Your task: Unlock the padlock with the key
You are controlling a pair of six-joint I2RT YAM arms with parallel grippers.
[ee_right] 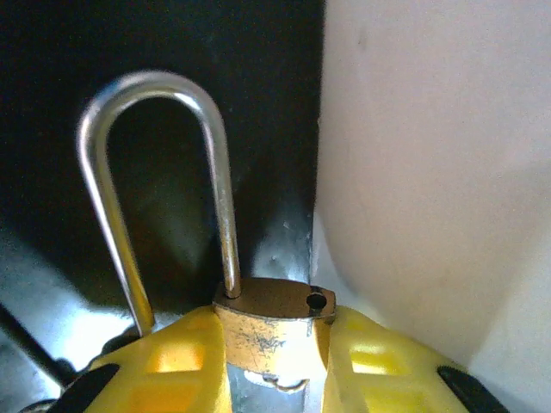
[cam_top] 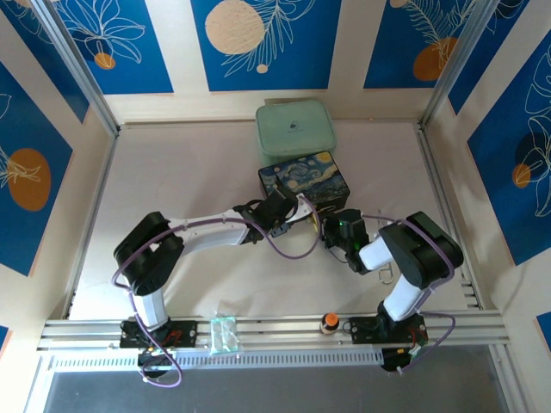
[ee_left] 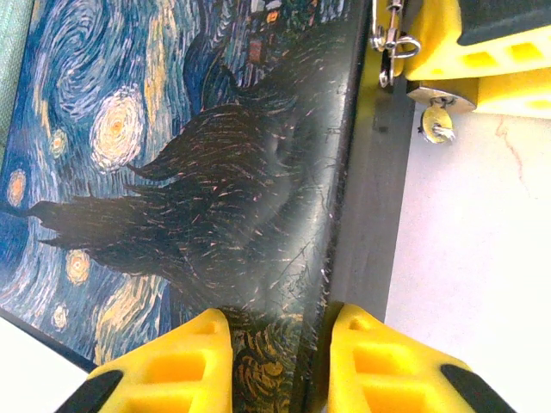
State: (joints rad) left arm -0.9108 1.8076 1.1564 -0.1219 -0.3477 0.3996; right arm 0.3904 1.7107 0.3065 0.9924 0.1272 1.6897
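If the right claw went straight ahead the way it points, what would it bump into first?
Probably the dark side of the painted box; the padlock clamped in the right gripper would touch it shackle-first. Depth is unclear.

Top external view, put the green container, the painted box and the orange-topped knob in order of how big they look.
1. green container, largest.
2. painted box, somewhat smaller, its near edge partly hidden by the arms.
3. orange-topped knob, by far the smallest.
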